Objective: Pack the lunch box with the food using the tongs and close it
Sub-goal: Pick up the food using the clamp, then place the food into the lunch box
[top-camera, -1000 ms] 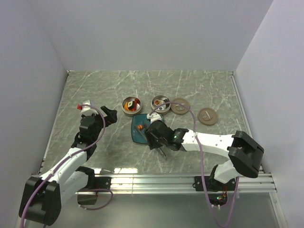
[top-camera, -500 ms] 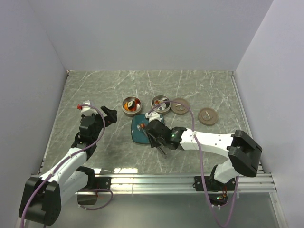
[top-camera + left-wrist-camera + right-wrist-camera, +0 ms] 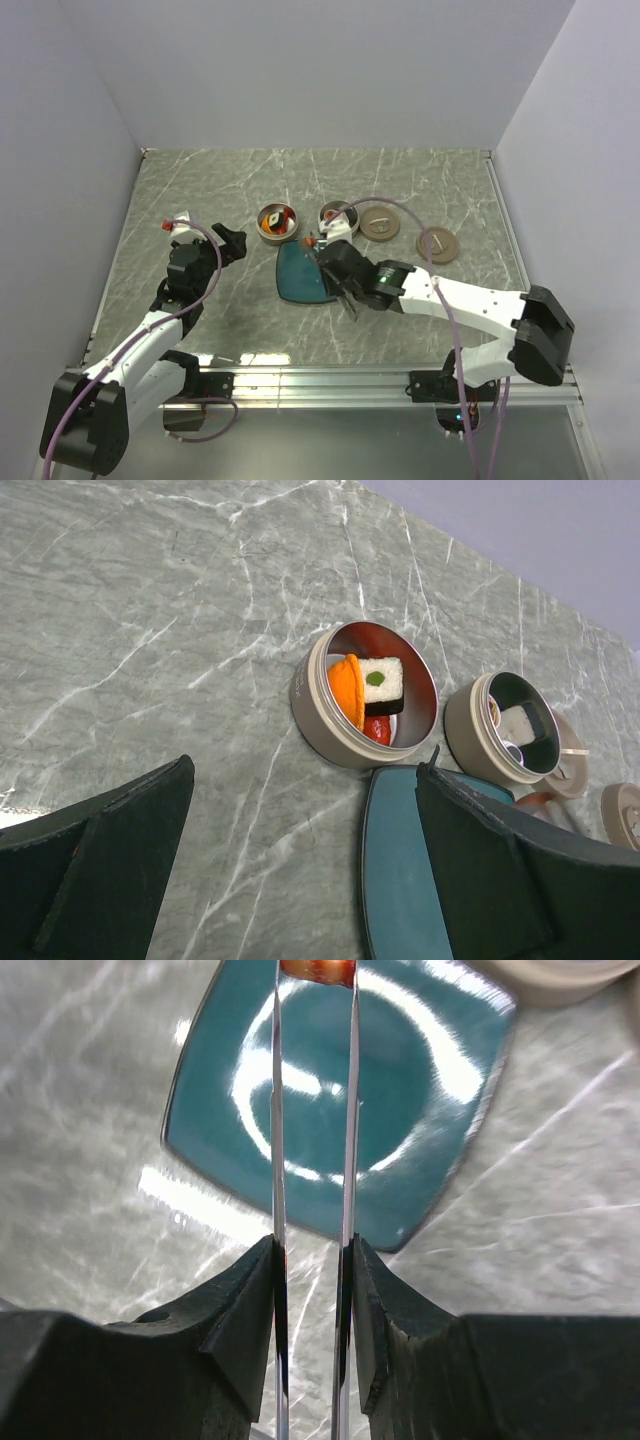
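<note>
tongs are thin, springy, slick steel. the right pincer clamps narrow on both arms, pressing their tips onto a small red-orange food piece over the teal plate. the piece looks light and prone to slip. left tin holds orange, white and red pieces; right tin holds a white block. left pincer stands wide, empty.

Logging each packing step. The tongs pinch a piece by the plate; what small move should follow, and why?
Probably swing it over the nearer tin and ease open: the right gripper squeezes the tongs on a reddish piece at the far edge of the plate, beside that tin.
</note>
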